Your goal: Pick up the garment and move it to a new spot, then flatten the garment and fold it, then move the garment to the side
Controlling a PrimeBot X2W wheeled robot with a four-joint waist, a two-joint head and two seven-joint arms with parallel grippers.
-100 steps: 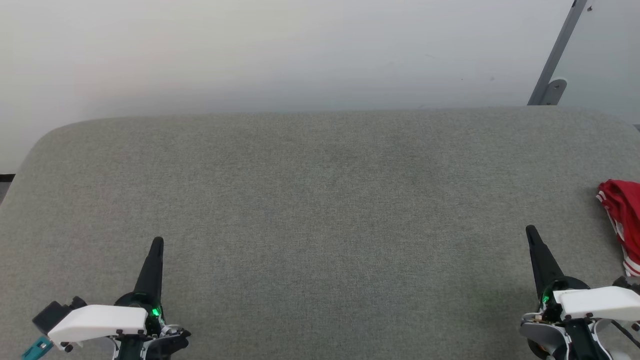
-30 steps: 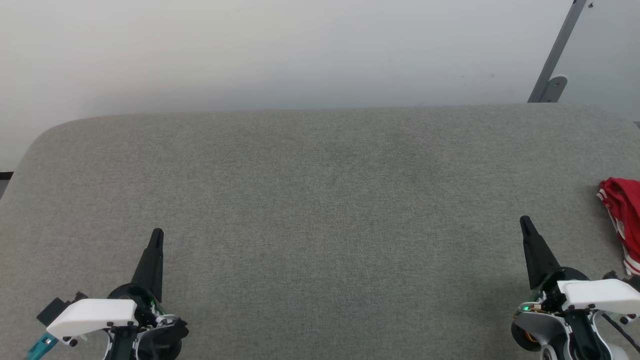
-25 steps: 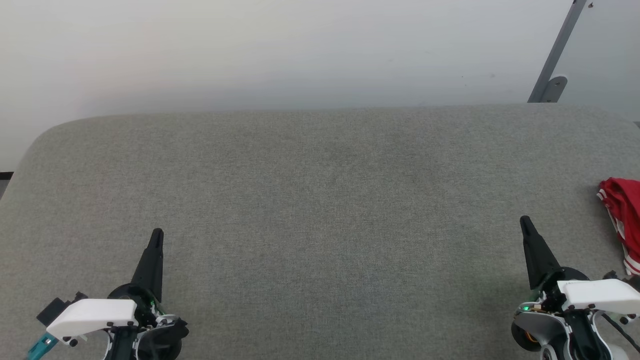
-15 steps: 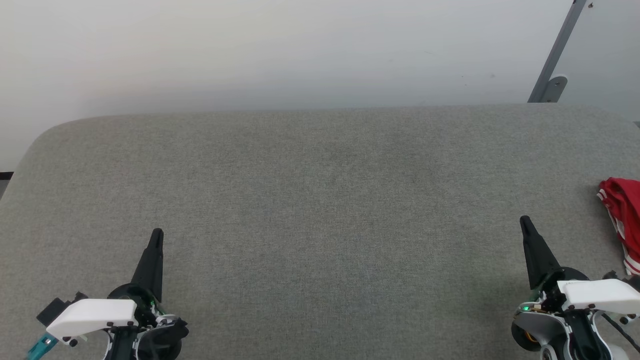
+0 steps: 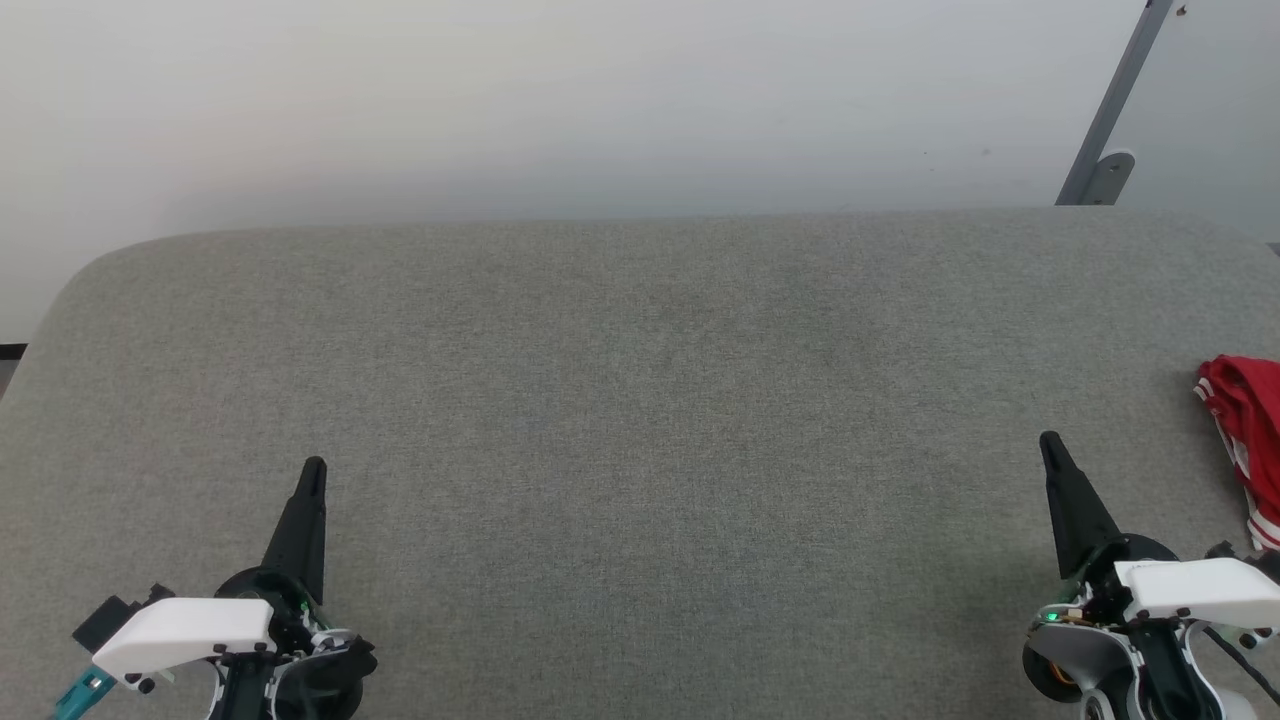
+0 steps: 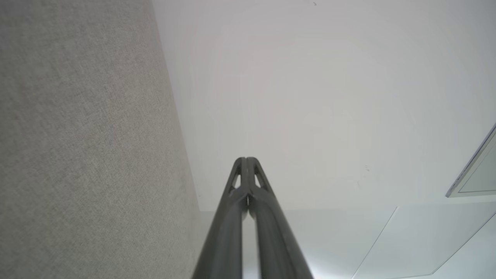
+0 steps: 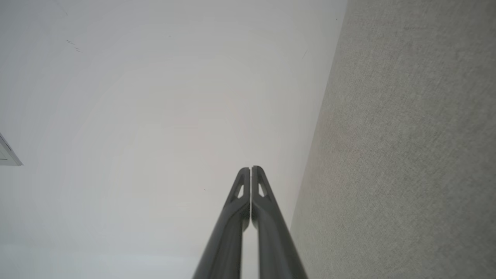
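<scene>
The red garment (image 5: 1245, 430) with white-and-red striped trim lies bunched at the far right edge of the grey padded table (image 5: 640, 400), partly cut off by the head view's edge. My right gripper (image 5: 1049, 442) hovers low at the lower right, a short way left of the garment, shut with nothing in it (image 7: 250, 168). Over at the lower left my left gripper (image 5: 314, 465) is also shut and empty (image 6: 245, 159), far from the garment.
A pale wall rises behind the table's far edge. A grey metal bracket (image 5: 1105, 140) leans at the back right corner. The table's left edge curves down near a dark strip (image 5: 12, 352).
Since 3.3 s ago the head view has shifted slightly and both grippers sit a little higher in it. Over the last second nothing has moved.
</scene>
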